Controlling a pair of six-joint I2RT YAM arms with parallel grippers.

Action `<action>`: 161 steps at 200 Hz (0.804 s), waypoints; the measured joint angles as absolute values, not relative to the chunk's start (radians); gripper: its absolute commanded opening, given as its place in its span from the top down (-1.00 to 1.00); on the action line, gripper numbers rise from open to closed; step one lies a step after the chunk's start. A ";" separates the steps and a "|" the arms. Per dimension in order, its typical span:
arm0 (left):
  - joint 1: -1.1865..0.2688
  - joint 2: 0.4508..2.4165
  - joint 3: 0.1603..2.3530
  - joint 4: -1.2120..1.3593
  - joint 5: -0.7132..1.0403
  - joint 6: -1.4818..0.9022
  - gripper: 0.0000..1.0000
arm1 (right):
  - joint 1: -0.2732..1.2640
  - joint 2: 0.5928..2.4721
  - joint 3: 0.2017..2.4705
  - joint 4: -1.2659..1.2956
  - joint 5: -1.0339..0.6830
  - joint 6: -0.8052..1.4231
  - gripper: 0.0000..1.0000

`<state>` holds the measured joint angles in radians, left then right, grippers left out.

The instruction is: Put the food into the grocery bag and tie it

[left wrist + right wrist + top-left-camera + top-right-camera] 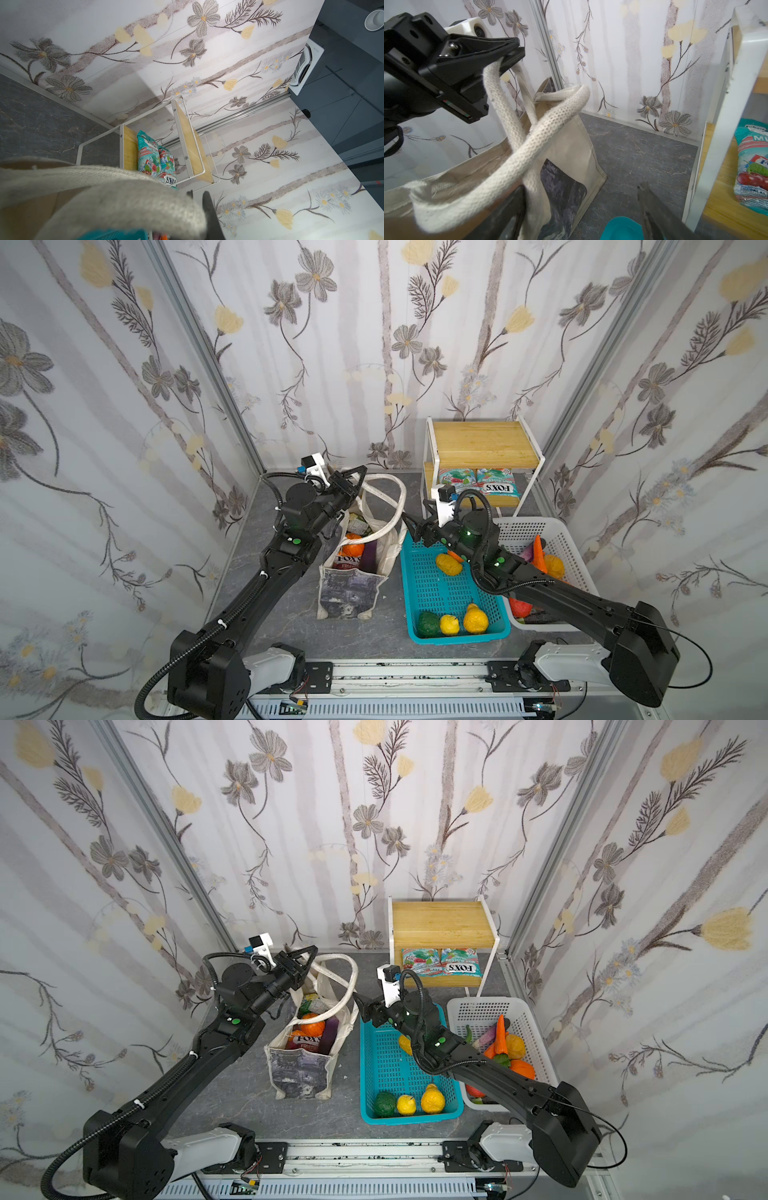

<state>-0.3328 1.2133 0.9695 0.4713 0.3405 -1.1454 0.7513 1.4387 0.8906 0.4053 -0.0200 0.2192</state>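
**Left jaws pinching a tote handle, right jaws spread beside the bag**

The grocery bag (352, 593) is standing upright on the grey tabletop (291, 626), left of centre in both top views, with its mouth gaping. Inside it an orange toy fruit (353, 546), a purple piece (370, 556) and a snack packet marked FOX'S (348, 560) are showing.

The left gripper (517, 52) is reaching over the far rim of the bag. Its jaws are pressed together on one cream handle (492, 83), which is hanging from them in the upper left of the right wrist view. The second handle (550, 124) is crossing it and drooping over the bag's opening.

The right gripper (362, 1007) is hovering just right of the bag, above the far corner of the teal basket (457, 634). Its jaws are spread wide and gripping nothing.

Yellow toy fruits (476, 620) are lying in the teal basket, and the white basket (528, 526) is sitting to its right. Two teal snack packets (478, 486) are resting on the lower shelf of the wooden rack (482, 443) at the back.
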 measured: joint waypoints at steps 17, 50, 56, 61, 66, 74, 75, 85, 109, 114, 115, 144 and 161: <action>-0.318 1.210 0.970 0.472 0.343 -1.149 1.00 | 0.739 1.435 0.893 0.403 -0.041 0.210 -0.99; -0.307 1.210 0.970 0.472 0.356 -1.152 1.00 | 0.726 1.402 0.835 0.424 -0.105 0.202 -0.90; -0.305 1.211 0.970 0.472 0.356 -1.152 1.00 | 0.722 1.396 0.822 0.436 -0.112 0.200 -0.89; -0.304 1.211 0.970 0.472 0.357 -1.152 1.00 | 0.719 1.391 0.812 0.447 -0.123 0.200 -0.88; -0.303 1.211 0.970 0.472 0.357 -1.152 1.00 | 0.716 1.385 0.802 0.455 -0.125 0.201 -0.88; -0.302 1.211 0.970 0.472 0.362 -1.152 1.00 | 0.712 1.373 0.785 0.465 -0.124 0.201 -0.89; -0.302 1.211 0.970 0.472 0.362 -1.152 1.00 | 0.712 1.371 0.782 0.467 -0.124 0.201 -0.89; -0.299 1.210 0.970 0.472 0.368 -1.152 1.00 | 0.705 1.356 0.752 0.500 -0.124 0.207 -0.89; -0.294 1.204 0.963 0.474 0.368 -1.154 1.00 | 0.692 1.388 0.722 0.557 -0.121 0.212 -0.83; -0.294 1.203 0.963 0.474 0.369 -1.156 1.00 | 0.690 1.409 0.735 0.548 -0.120 0.213 -0.81; -0.294 1.203 0.963 0.474 0.370 -1.156 1.00 | 0.690 1.413 0.738 0.547 -0.120 0.212 -0.81; -0.295 1.209 0.965 0.474 0.400 -1.150 1.00 | 0.689 1.549 0.863 0.530 -0.191 0.199 -0.52; -0.295 1.221 0.966 0.476 0.426 -1.142 1.00 | 0.693 1.602 0.896 0.551 -0.287 0.197 -0.52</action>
